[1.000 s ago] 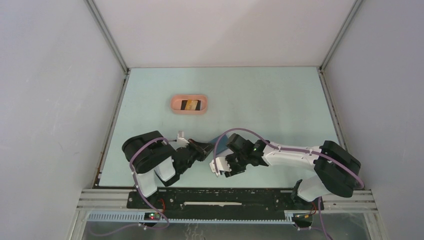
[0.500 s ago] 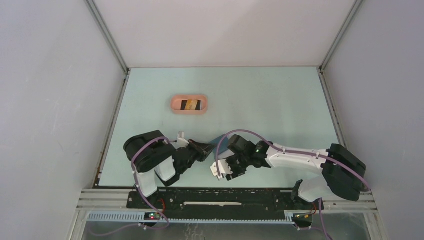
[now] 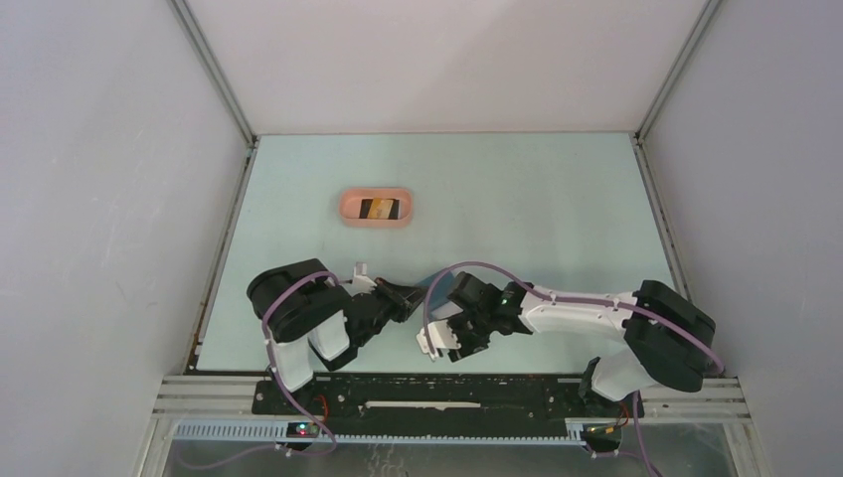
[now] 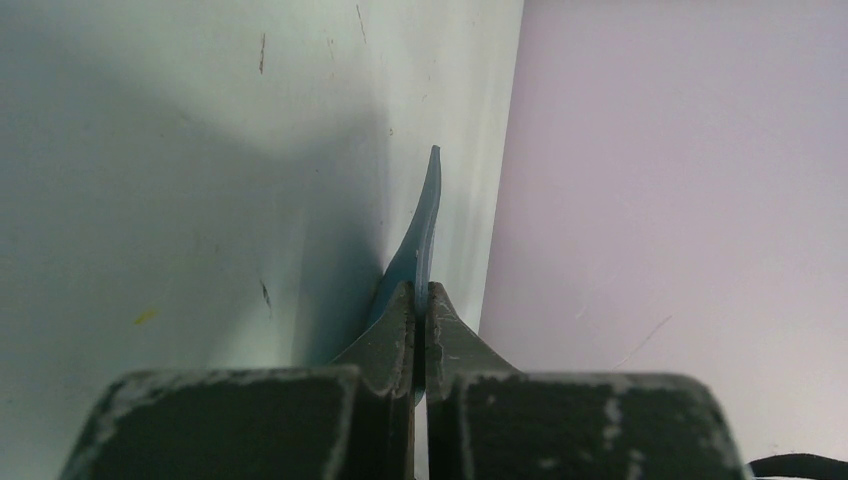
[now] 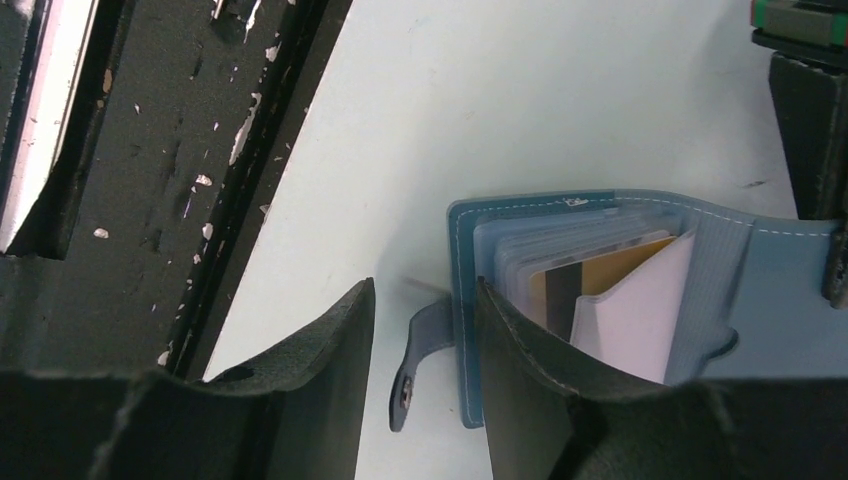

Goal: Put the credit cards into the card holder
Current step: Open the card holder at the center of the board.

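Note:
The blue card holder lies open on the table near the front edge, with a tan-orange card with a black stripe in its clear sleeves. In the top view only a sliver of the holder shows between the arms. My left gripper is shut on one blue cover flap and holds it upright. My right gripper is open, its jaws either side of the other cover's edge and the small snap tab. More cards, dark and tan, lie in the pink tray.
The pink oval tray sits behind the left arm. The black front rail runs close beside the right gripper. Grey walls enclose the table on three sides.
The right gripper has shifted slightly toward the near left and its elbow has swung a little. The left gripper keeps its hold and has not moved.

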{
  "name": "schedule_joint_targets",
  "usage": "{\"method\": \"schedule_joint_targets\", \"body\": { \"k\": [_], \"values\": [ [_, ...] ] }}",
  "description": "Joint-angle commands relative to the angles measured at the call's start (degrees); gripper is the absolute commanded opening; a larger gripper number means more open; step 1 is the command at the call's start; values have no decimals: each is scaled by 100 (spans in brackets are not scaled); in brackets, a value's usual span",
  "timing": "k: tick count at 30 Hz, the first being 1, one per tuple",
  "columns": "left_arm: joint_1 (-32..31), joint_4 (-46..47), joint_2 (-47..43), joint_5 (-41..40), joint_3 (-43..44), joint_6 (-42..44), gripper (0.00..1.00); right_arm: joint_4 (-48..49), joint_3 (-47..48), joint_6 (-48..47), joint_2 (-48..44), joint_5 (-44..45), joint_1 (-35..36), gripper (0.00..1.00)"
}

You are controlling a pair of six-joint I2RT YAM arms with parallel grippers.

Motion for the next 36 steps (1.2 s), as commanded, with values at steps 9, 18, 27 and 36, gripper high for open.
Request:
{"method": "schedule_joint_targets", "body": {
  "k": [9, 18, 27, 36],
  "values": [
    [-32, 305, 124, 14, -69, -149, 0, 423, 68, 242, 215, 649, 266, 53],
    [-37, 305, 262, -6, -60, -214, 0, 741, -60, 268, -181, 1197, 275, 62],
    [-36, 304, 441, 48, 6, -216, 0, 1054, -115, 362, -381, 1624, 115, 66],
    [-38, 305, 501, 337, 73, -52, 0, 645, 207, 881, -177, 657, -668, 69]
  ]
}}
